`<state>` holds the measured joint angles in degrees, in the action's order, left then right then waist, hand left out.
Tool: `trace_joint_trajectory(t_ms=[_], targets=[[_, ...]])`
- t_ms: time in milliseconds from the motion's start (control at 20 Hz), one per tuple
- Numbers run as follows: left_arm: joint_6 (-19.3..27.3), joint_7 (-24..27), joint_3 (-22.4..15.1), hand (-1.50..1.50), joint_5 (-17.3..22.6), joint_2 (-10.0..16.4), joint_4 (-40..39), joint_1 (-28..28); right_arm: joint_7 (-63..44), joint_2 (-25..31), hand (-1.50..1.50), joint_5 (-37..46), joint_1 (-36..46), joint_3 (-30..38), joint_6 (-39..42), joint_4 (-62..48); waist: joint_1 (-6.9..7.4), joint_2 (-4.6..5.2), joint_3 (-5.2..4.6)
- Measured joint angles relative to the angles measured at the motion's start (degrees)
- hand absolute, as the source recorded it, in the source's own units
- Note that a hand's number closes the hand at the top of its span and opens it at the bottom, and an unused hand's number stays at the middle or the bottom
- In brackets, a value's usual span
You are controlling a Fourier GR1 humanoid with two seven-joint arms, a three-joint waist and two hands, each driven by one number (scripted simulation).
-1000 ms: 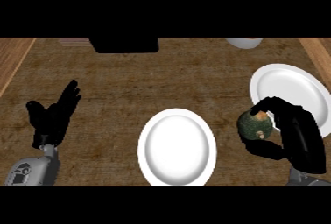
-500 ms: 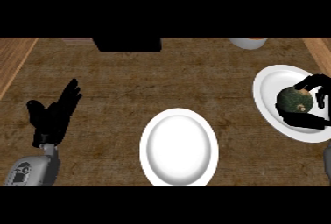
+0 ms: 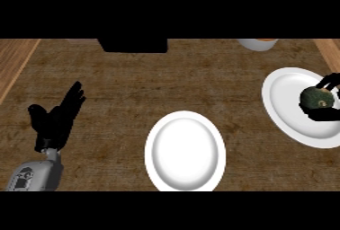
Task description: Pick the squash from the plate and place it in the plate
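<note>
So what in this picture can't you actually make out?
- Head view: the right hand is mostly cut off by the right edge; only fingers curled round the squash show.
- Whether the squash rests on the right plate or hangs above it: the fingers hide its underside.
- The dark object and pale round thing at the top are cut off by the upper edge; what they are is unclear.

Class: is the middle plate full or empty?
Empty: the middle plate shows bare white; the squash is over the right plate, in the right robot hand.
</note>
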<state>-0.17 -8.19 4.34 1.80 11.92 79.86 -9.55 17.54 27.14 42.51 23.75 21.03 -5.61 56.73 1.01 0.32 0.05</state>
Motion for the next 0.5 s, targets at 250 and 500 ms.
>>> trace_joint_trajectory(t_ms=[250,500], targets=[[0.6,-1.2,-0.8,0.0,-0.7,-0.7,1.3,-0.3,4.8,3.0,-1.5,-2.5,3.4,1.6,5.1,-13.1,0.22,0.09,0.06],[-0.3,-1.9,0.1,0.0,-0.3,0.2,1.4,-0.7,14.7,4.8,-1.5,-3.9,7.3,2.6,4.4,-22.7,0.16,0.08,0.07]])
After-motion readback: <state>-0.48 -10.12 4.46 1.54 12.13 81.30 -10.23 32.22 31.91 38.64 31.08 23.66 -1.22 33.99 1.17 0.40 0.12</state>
